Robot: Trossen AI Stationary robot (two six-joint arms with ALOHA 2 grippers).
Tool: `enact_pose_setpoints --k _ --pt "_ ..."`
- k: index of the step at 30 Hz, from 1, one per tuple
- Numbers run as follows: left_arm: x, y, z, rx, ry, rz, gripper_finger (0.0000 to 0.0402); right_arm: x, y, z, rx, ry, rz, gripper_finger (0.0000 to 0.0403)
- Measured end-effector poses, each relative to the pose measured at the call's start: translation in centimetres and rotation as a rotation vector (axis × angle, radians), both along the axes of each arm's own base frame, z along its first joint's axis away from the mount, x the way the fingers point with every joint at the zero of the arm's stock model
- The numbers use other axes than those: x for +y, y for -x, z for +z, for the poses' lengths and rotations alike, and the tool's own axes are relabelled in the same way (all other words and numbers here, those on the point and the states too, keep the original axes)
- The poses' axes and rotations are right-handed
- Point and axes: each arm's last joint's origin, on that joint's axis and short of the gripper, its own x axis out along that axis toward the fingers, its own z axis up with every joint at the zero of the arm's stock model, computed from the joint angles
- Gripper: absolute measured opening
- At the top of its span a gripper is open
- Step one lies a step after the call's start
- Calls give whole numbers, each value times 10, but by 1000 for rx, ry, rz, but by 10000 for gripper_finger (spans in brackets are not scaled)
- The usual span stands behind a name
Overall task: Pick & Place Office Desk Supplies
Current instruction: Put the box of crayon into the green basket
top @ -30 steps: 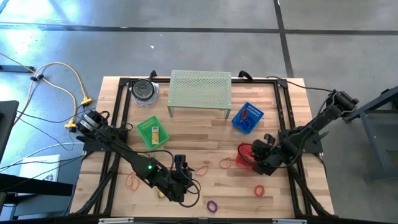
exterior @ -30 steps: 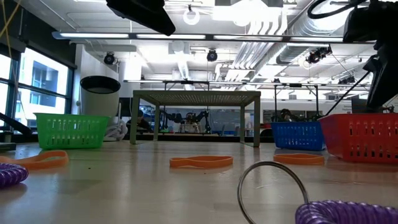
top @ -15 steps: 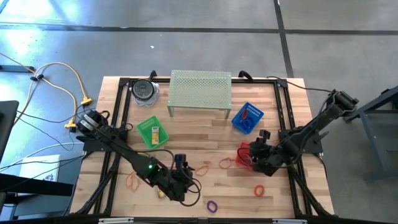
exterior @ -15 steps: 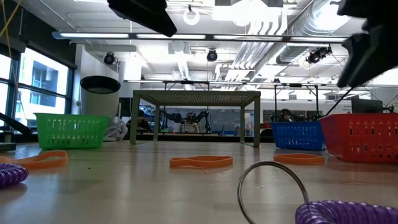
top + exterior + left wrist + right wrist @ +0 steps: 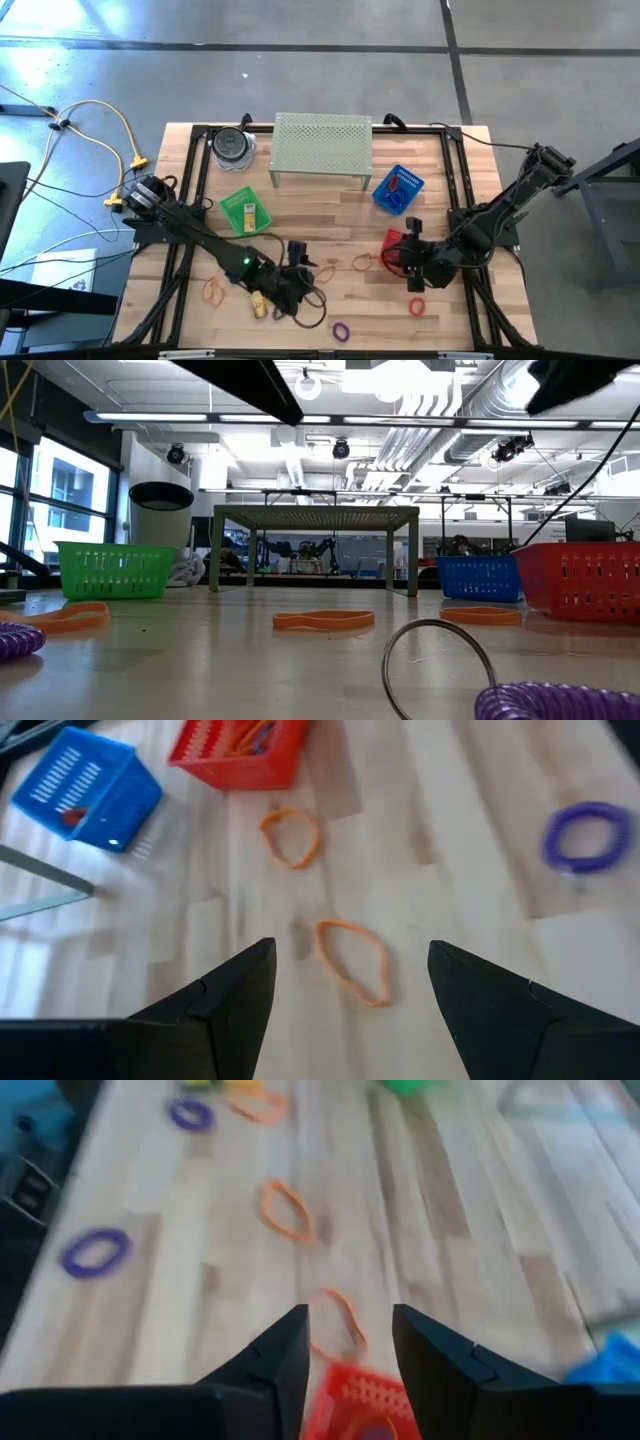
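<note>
The loose supplies are thin bands lying flat on the wooden table. They include orange ones (image 5: 325,270) (image 5: 361,263) (image 5: 213,290), a red one (image 5: 417,305) and a purple one (image 5: 342,330). A yellow piece (image 5: 258,305) lies there too. My left gripper (image 5: 303,262) (image 5: 350,990) hangs open above an orange band (image 5: 352,960), clear of it. My right gripper (image 5: 405,255) (image 5: 350,1350) hovers open over the red basket (image 5: 390,243) and points at another orange band (image 5: 335,1320). It holds nothing.
A green basket (image 5: 245,212) stands at mid-left and a blue basket (image 5: 398,188) at right. At the far edge are the pale green perforated stand (image 5: 322,148) and a dark-lidded jar (image 5: 232,145). A black frame (image 5: 455,215) borders the table. A purple coil (image 5: 555,700) lies close to the low camera.
My right gripper has risen above the red basket and rolled at the wrist; in the low view its dark shape has climbed to the top edge. My left gripper has swung a little toward the table's far edge, and the yellow piece now shows beside the arm.
</note>
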Motion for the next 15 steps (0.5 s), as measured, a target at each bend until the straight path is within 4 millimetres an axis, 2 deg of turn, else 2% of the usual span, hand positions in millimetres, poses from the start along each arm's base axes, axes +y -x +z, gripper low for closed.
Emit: enact_pose_setpoints --k 8,12,15 --pt "41 -12 -19 86 43 71 252 11 -11 16 -190 45 125 130" --pt "50 -11 -30 152 95 61 252 12 -15 23 -263 73 124 130" --pt "49 -2 -33 257 108 20 252 11 -17 24 -282 75 119 129"
